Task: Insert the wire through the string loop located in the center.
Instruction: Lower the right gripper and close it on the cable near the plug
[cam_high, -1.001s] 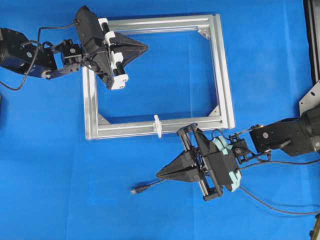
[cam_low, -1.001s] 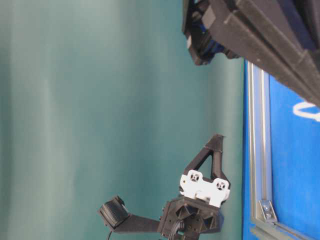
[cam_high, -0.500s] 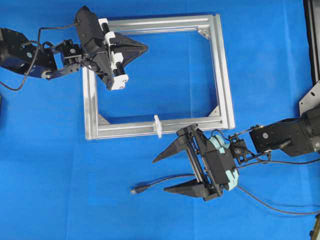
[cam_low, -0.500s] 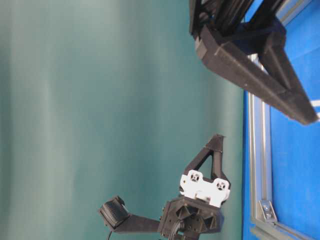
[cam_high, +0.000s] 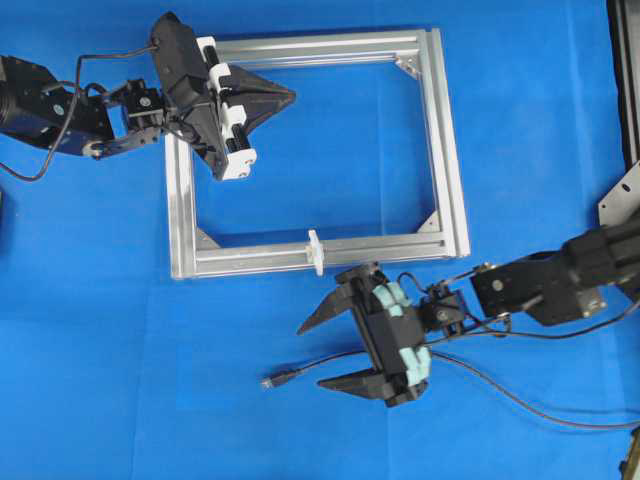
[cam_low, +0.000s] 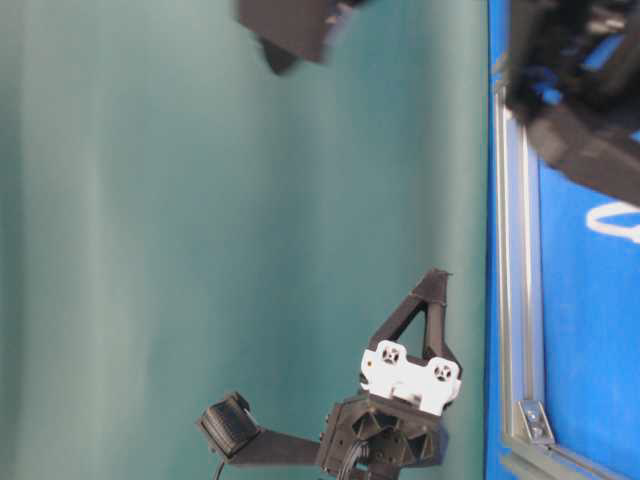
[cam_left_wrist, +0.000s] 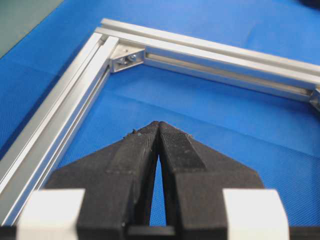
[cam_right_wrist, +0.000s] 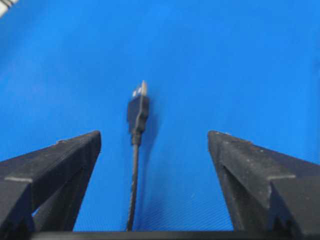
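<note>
A thin black wire (cam_high: 330, 366) lies limp on the blue mat below the silver frame (cam_high: 448, 160); it looks light and floppy, so gripping just behind its stiff little plug (cam_right_wrist: 137, 112) seems best. The right gripper (cam_high: 325, 353) straddles it, jaws spread wide and holding nothing. The left gripper (cam_high: 285, 96) is pinched closed, empty, and the tiny white string loop (cam_high: 315, 251) stands upright on the frame's near bar.

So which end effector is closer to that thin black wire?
The right end effector: its open fingers straddle the wire. The left end effector is shut, far off over the frame's top-left corner.
</note>
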